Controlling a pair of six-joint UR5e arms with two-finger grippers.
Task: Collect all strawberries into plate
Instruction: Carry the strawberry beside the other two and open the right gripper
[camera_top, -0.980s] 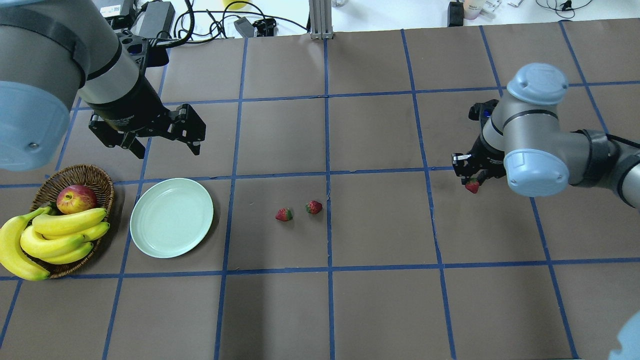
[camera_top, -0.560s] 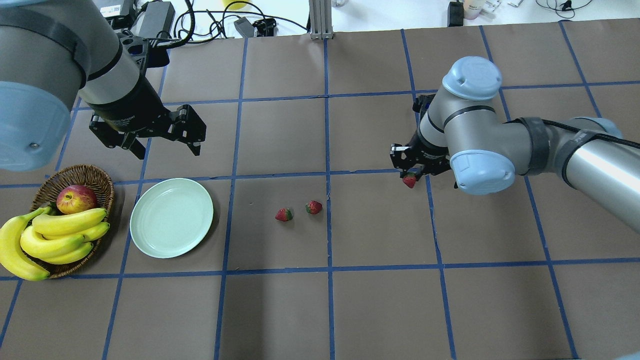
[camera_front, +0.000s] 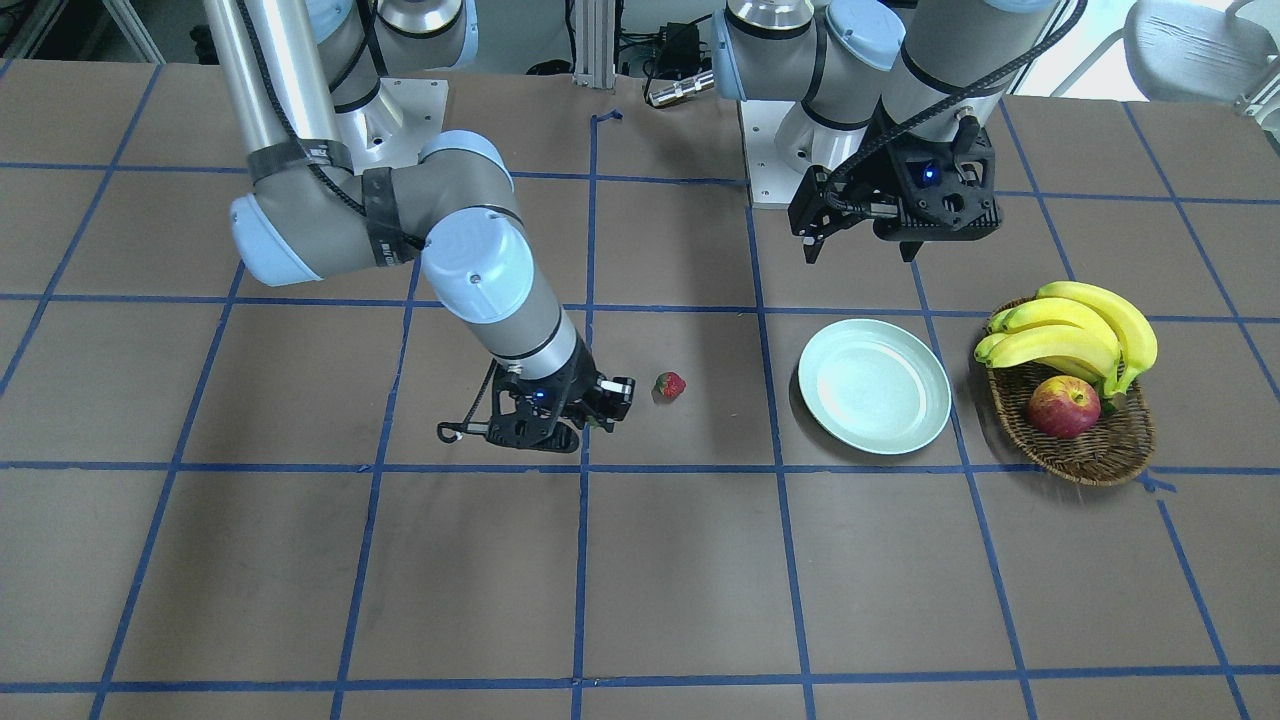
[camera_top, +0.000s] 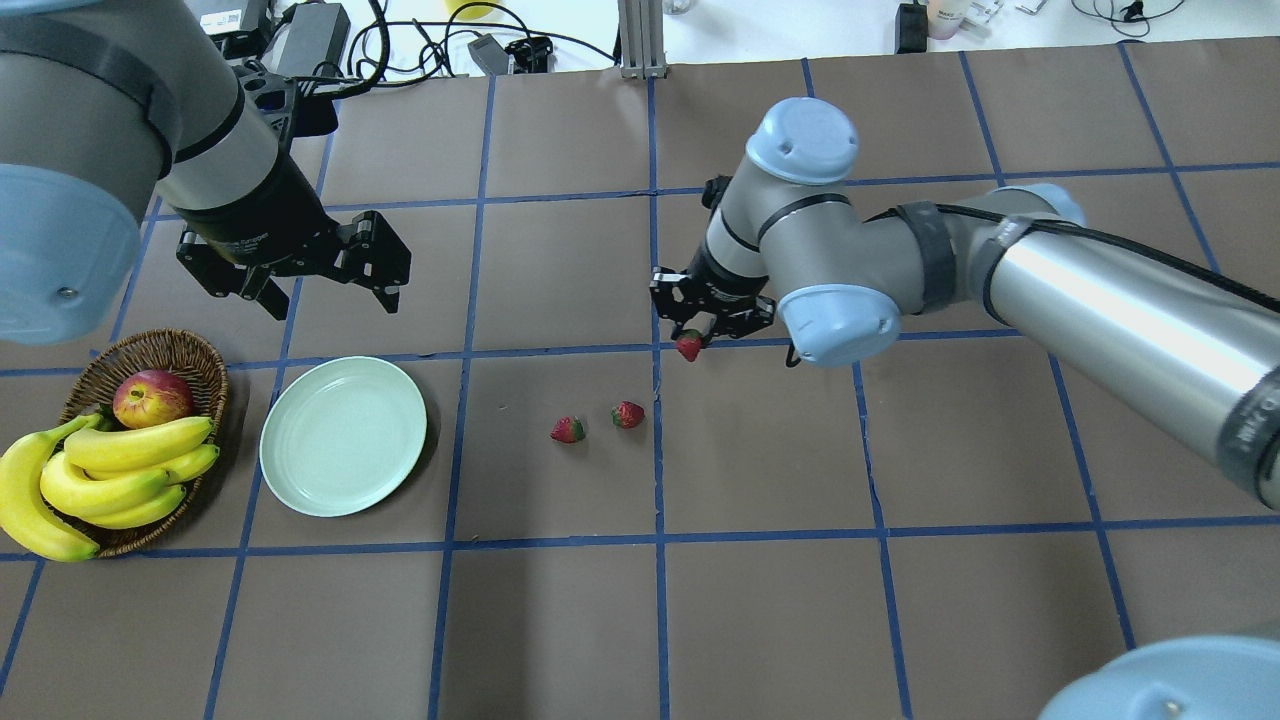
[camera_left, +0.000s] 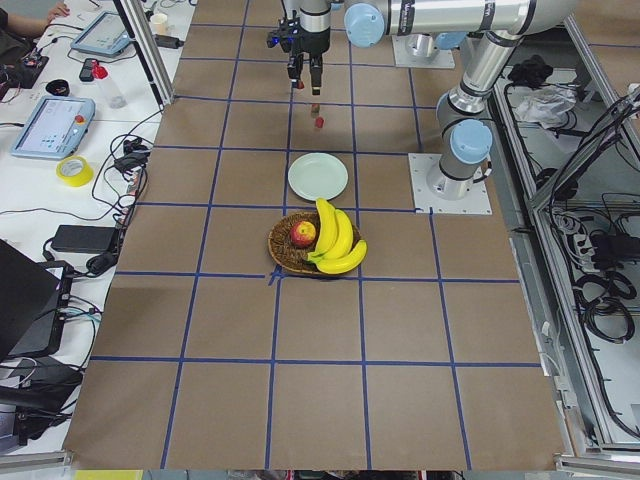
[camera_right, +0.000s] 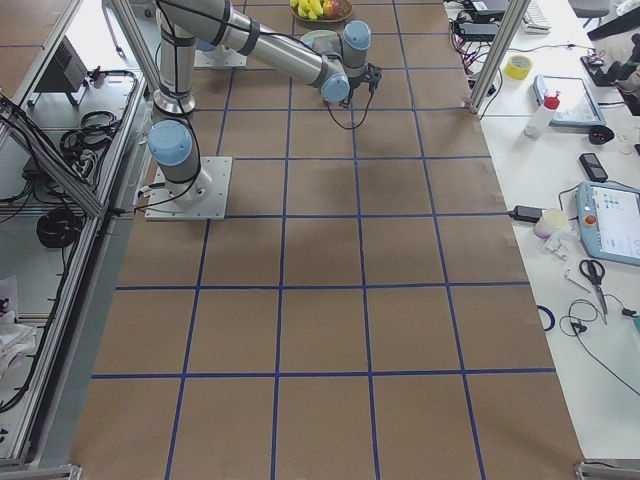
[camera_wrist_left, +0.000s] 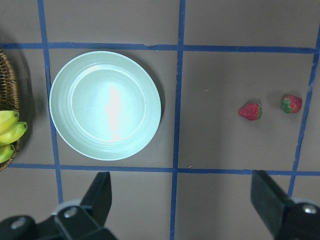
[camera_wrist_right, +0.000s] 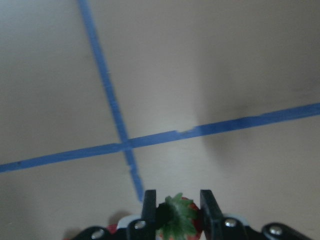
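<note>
My right gripper (camera_top: 697, 335) is shut on one strawberry (camera_top: 689, 348) and hangs above the table's middle; the right wrist view shows its green top and red flesh (camera_wrist_right: 178, 223) pinched between the two fingers (camera_wrist_right: 149, 206). Two more strawberries (camera_top: 567, 430) (camera_top: 627, 414) lie on the table just in front and to the left of it. The pale green plate (camera_top: 343, 436) sits empty further left. My left gripper (camera_top: 330, 295) hovers open behind the plate, and the left wrist view looks down on the plate (camera_wrist_left: 105, 105) and both loose strawberries (camera_wrist_left: 250, 111) (camera_wrist_left: 291, 104).
A wicker basket (camera_top: 205, 360) with a red apple (camera_top: 152, 397) and bananas (camera_top: 110, 475) stands left of the plate. Cables and devices lie along the table's far edge (camera_top: 420, 45). Blue tape lines grid the brown table.
My right gripper has carried its strawberry leftward, from the table's right part to near the middle. The left arm, plate and two loose strawberries have not moved.
</note>
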